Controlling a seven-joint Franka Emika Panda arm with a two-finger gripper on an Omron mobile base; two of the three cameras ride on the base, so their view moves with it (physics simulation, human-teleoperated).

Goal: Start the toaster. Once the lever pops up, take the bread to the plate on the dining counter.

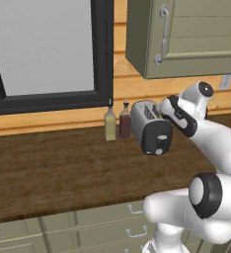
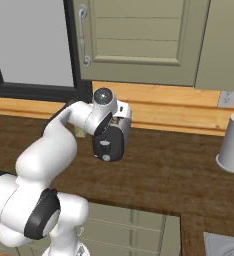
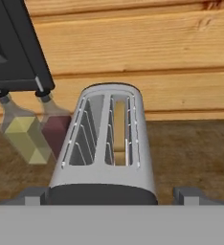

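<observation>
1. Clearly the first step is in hand: starting the toaster (image 3: 104,143), with the lever on its black end face not yet pressed, as far as I can judge.
2. Its fingers spread wide and holding nothing, the gripper (image 3: 113,196) hangs just above the near end of the toaster; in the hand view one grey finger tip rises on each side of the black end.
3. Ahead of the gripper the silver slotted top runs away toward the wood-panelled wall, and the bread (image 3: 118,131) stands on edge in the right-hand slot, a pale tan slice sunk between the wire guides.
4. Beyond the toaster and to the gripper's left stand two slim bottles, one yellowish (image 3: 23,134) and one dark red (image 3: 54,129), near the toaster's side but apart from it.
5. My judgement of the next move: the hand must drop past the end face, bring a finger onto the lever and push it down.
6. From the left base view the black end face (image 1: 157,136) with its knob shows plainly, which the hand view cuts off; from the right base view the arm covers much of the toaster (image 2: 109,137).
7. A grey canister (image 2: 233,142) well off to the right appears in the right base view and, in part, at the right edge of the left base view.
</observation>
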